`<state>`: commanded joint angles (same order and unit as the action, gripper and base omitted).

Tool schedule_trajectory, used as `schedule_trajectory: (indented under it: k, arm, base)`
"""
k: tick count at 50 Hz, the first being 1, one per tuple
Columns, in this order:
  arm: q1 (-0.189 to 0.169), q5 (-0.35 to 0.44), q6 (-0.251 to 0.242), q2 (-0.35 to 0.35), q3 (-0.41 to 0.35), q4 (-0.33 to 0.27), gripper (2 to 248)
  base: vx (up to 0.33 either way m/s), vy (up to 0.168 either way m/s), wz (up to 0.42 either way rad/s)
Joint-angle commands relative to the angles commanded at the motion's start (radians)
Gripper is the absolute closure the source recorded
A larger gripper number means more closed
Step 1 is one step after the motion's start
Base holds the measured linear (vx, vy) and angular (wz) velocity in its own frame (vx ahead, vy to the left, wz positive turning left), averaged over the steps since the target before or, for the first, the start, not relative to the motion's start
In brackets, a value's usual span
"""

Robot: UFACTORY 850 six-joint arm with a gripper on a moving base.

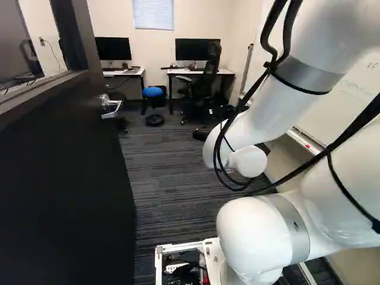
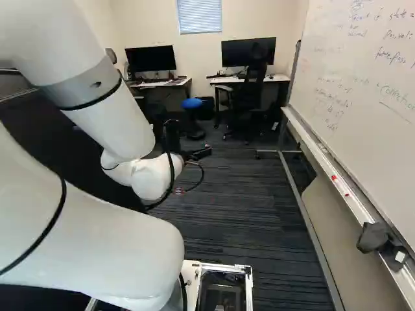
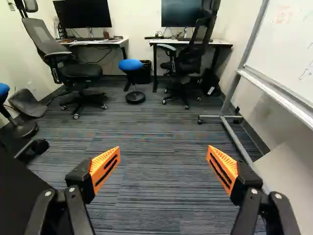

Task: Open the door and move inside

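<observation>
A room with pale walls (image 2: 142, 26) and a striped dark carpet (image 3: 156, 171) lies ahead of the base. A whiteboard (image 2: 363, 84) on a frame lines the right of the right base view. The dark door (image 1: 65, 184) stands open at the left of the left base view. The white arm (image 2: 97, 240) reaches forward between them. Two benches (image 3: 161, 43) stand at the far wall, each carrying a black screen (image 3: 181, 13), with a dark chair (image 3: 188, 63) at the one nearer the whiteboard. A blue-topped stool (image 3: 130, 65) stands near the benches. The end effector (image 2: 205, 151) is spread wide, its orange pads (image 3: 105, 166) far apart, holding nothing. The metal handle (image 1: 105, 101) is on the door.
</observation>
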<state>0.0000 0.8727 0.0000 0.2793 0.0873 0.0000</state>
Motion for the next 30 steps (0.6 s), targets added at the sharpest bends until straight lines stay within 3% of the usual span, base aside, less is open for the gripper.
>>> schedule_trajectory:
  k: [30]
  arm:
    - [0.0,0.0,0.0,0.0,0.0,0.0,3]
  base:
    - [0.218,0.007,-0.008]
